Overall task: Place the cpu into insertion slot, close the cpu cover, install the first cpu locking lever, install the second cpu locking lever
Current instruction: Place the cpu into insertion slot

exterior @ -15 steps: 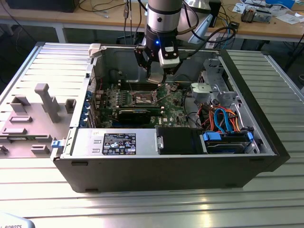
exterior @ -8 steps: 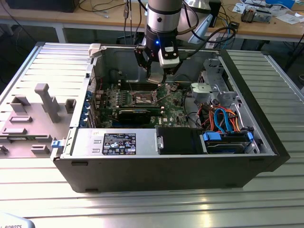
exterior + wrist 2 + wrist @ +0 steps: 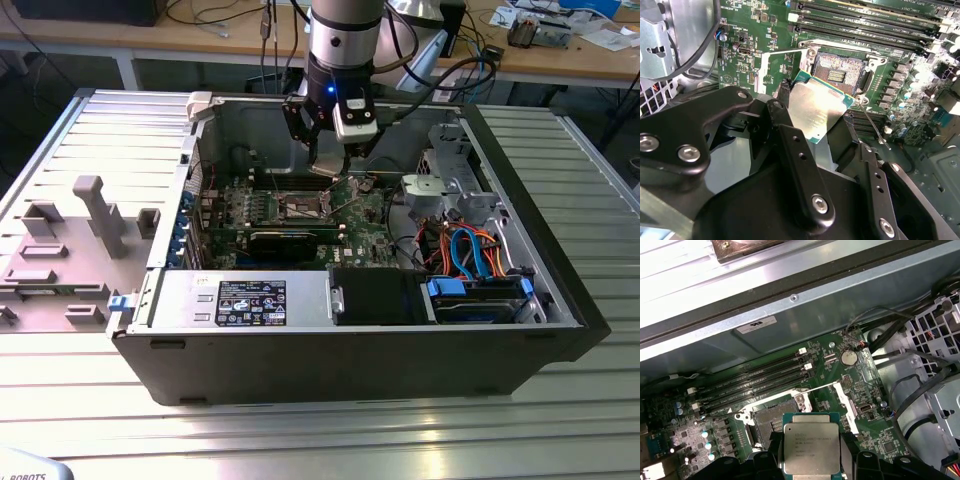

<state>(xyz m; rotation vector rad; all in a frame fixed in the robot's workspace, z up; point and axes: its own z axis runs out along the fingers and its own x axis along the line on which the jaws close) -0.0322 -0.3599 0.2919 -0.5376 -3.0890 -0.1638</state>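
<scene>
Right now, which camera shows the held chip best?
The first wrist view: the cpu faces it squarely, top unobstructed. The second wrist view shows it slanted between the fingers; in the exterior view it's too small to tell.

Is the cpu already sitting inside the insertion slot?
No; in the second wrist view the gripper holds the cpu, and the insertion slot beside it lies open with bare contacts.

The exterior view looks down from high in front of the open case on the table, far enough back to take in all of it, with the arm at upper centre. Both wrist views ride close above the board, looking past the cpu to the slot, apparently from different sides. All three views share the board.
</scene>
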